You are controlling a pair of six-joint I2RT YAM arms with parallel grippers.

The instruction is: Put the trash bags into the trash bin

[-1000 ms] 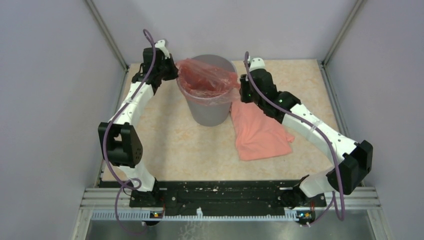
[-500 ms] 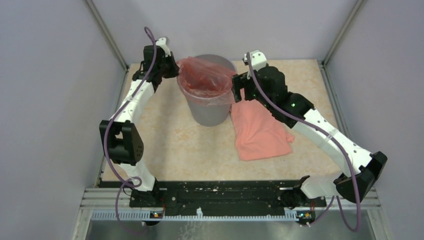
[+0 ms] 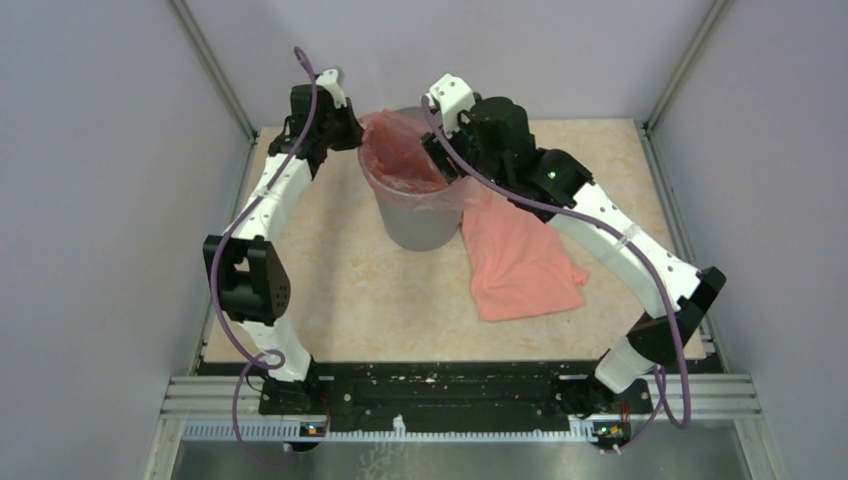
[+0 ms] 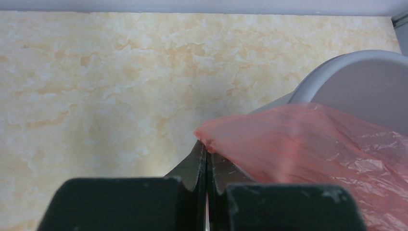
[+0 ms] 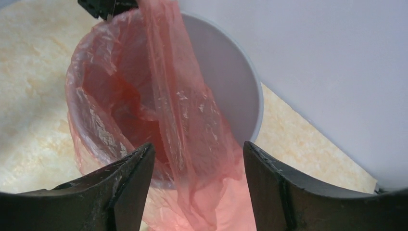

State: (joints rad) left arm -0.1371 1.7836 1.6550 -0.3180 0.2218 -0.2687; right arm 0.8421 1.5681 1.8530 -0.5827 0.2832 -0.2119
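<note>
At left, the left pincer (image 4: 206,150) is seen clamped shut on the edge of a trash bag (image 4: 298,144), a grip shown best by the left wrist view. The bag is draped inside and over the mouth of the trash bin (image 3: 420,228), which stands at the back of the tabletop (image 3: 330,285). Above the bin's right rim the right pincer (image 5: 198,147) is spread wide, nothing gripped. A second trash bag (image 3: 520,265), made out clearly only from above, lies flat against the bin's right side.
</note>
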